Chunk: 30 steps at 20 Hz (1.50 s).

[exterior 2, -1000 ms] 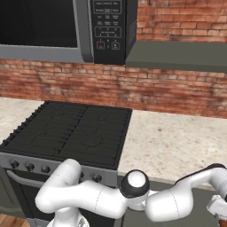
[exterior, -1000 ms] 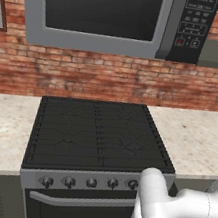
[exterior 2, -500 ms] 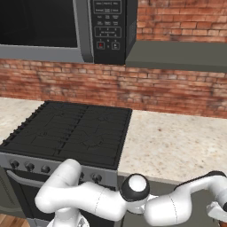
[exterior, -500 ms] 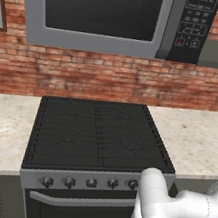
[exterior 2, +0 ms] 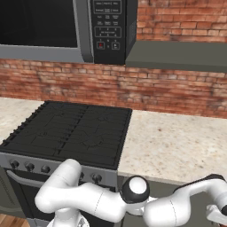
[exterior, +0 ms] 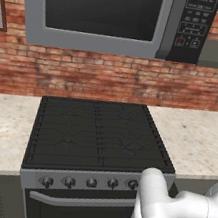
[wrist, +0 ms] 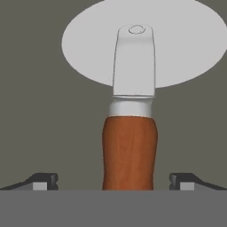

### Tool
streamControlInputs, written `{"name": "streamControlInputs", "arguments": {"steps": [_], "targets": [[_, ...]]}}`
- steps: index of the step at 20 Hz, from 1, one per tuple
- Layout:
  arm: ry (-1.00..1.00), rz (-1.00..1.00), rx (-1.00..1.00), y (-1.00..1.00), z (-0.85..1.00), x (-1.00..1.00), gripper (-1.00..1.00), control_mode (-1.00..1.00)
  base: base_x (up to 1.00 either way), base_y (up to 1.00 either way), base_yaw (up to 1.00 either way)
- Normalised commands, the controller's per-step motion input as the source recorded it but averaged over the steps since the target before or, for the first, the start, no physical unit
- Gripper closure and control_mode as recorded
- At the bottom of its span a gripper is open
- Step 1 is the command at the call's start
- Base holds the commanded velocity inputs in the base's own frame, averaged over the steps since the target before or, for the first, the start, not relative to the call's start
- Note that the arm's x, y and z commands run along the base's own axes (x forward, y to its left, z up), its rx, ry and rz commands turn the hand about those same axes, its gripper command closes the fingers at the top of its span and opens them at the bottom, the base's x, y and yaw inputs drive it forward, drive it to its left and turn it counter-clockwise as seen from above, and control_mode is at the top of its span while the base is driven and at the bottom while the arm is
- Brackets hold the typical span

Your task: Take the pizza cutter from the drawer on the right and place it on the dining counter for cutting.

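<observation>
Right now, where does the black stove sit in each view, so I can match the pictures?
Left base view: the black stove sits centre, with the white arm at lower right.
Right base view: it sits at the left, with the arm below.
Hand view: not in it.
Shared landmark: the microwave above the stove.

One pizza cutter [wrist: 131, 111] is seen in the hand view. One stove [exterior: 96, 134] is counted, with five knobs [exterior: 91, 182] (in a row along its near edge), and one microwave [exterior: 117, 16].
</observation>
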Motion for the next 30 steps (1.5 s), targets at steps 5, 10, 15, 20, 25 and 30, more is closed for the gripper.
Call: {"name": "streamControlInputs", "arguments": {"steps": [5, 10, 15, 20, 25, 30], "targets": [[0.00, 0.01, 0.00, 0.00, -0.06, 0.01, -1.00, -1.00, 0.00, 0.00, 0.00], [0.00, 0.01, 0.00, 0.00, -0.10, 0.01, -1.00, -1.00, 0.00, 0.00, 0.00], [0.00, 0.00, 0.00, 0.00, -0.18, 0.00, -1.00, -1.00, 0.00, 0.00, 0.00], [0.00, 0.00, 0.00, -0.01, -0.14, 0.00, -1.00, -1.00, 0.00, 0.00, 0.00], [0.00, 0.00, 0.00, 0.00, 0.00, 0.00, -1.00, -1.00, 0.00, 0.00, 0.00], [0.00, 0.00, 0.00, 0.00, 0.00, 0.00, -1.00, -1.00, 0.00, 0.00, 0.00]]}}
